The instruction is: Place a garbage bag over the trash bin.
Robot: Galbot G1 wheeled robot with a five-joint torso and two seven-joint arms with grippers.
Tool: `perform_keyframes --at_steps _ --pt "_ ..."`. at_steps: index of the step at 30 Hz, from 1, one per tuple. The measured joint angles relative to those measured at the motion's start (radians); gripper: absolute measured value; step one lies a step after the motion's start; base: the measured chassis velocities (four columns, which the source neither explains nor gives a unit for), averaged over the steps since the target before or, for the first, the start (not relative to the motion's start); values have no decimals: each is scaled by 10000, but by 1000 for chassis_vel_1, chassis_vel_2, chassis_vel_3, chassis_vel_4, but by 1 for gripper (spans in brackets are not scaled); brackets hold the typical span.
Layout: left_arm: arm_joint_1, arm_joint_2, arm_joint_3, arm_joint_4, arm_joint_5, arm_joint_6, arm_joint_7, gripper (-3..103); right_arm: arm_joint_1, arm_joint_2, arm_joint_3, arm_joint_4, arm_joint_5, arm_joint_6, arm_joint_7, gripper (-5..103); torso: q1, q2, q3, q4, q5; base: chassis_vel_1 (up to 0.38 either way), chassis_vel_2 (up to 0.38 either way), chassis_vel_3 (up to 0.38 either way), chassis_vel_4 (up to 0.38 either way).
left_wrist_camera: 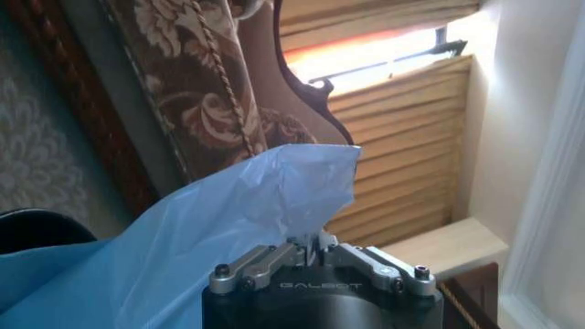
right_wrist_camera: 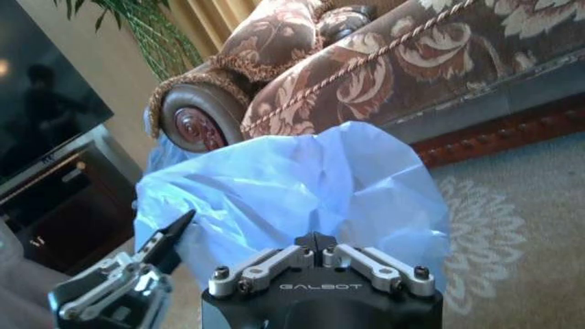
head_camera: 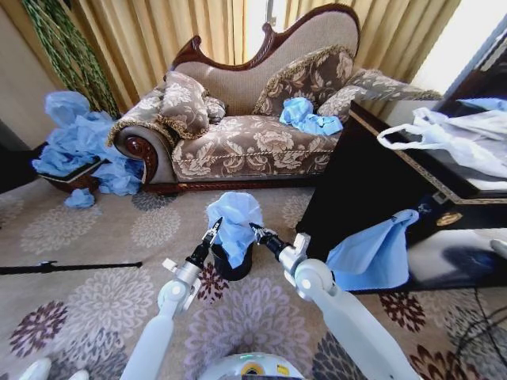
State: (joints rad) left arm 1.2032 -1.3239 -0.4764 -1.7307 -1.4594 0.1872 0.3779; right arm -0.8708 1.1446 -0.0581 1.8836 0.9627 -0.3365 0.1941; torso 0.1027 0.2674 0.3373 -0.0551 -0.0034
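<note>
Film this thin is nearly weightless, limp and slippery, so I judge the garbage bag [head_camera: 236,224] must be taken by its hem, pinched at opposite edges. It billows between my two grippers, draped over the trash bin [head_camera: 232,265] just below them. My left gripper [head_camera: 214,229] is closed on one side of the film and my right gripper [head_camera: 256,229] on the other. Beyond them stands the sofa [head_camera: 253,142].

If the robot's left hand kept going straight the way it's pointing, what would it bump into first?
Nothing new: the left hand is already shut on the blue bag, bunched over the black bin. Past that film, probably the sofa, though depth is unclear.
</note>
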Motion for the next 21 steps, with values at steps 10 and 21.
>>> perform_keyframes --at_steps 10,21 --pt "50 -56 -102 -303 -168 -149 -530 0 1447 289 -584 -1368 423 -283 -52 -2 1 0 1 0 -1 0 0 0 0" --pt "206 -104 -244 -412 -288 -68 -269 0 2564 505 -1495 -2120 1531 -854 -295 0 1 0 1 0 0 0 0 0 0"
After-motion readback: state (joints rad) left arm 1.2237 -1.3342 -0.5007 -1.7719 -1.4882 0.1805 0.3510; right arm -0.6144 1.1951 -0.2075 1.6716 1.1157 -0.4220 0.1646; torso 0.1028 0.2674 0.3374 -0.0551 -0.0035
